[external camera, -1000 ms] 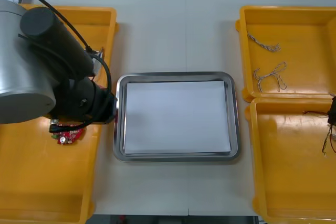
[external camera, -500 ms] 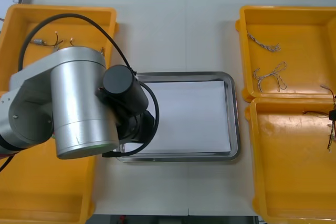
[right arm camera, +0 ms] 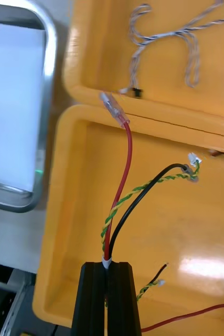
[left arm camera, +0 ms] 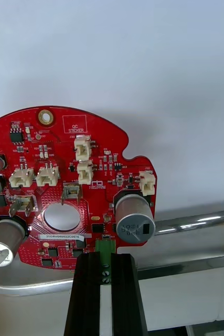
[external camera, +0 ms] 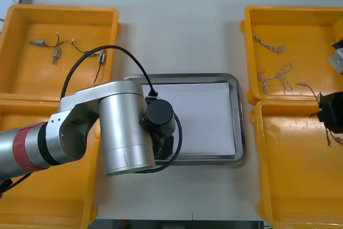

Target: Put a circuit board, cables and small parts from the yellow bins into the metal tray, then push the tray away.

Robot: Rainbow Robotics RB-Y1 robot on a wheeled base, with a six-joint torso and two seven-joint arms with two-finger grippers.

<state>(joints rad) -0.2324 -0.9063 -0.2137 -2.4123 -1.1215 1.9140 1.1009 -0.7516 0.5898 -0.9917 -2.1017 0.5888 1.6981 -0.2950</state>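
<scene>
The left gripper [left arm camera: 105, 256] is clamped on a round red circuit board [left arm camera: 64, 194], the two black fingers [left arm camera: 88, 294] being closed on the green connector at the board's edge. The board is held above the white inside of the metal tray [left arm camera: 195, 223], over the tray's shiny rim. In the front view the left arm [external camera: 123, 138] is seen stretched over the near left part of the metal tray [external camera: 241, 127], and the gripper itself is hidden beneath it.

The right gripper [right arm camera: 109, 265] is closed on a cable bundle [right arm camera: 107, 247] made up of a red strand, a black strand and a twisted yellow-green pair, which rise from between the fingers. It is held over the near right yellow bin [right arm camera: 195, 231], and more loose cable ends [right arm camera: 195, 314] are seen lying on that bin's floor. In the front view the right gripper [external camera: 329, 113] is found at the far edge of the near right yellow bin [external camera: 289, 186].

Twisted blue and white cables [external camera: 276, 76] are seen lying in the far right yellow bin [external camera: 311, 25], and small metal parts [external camera: 53, 49] in the far left yellow bin [external camera: 32, 73]
</scene>
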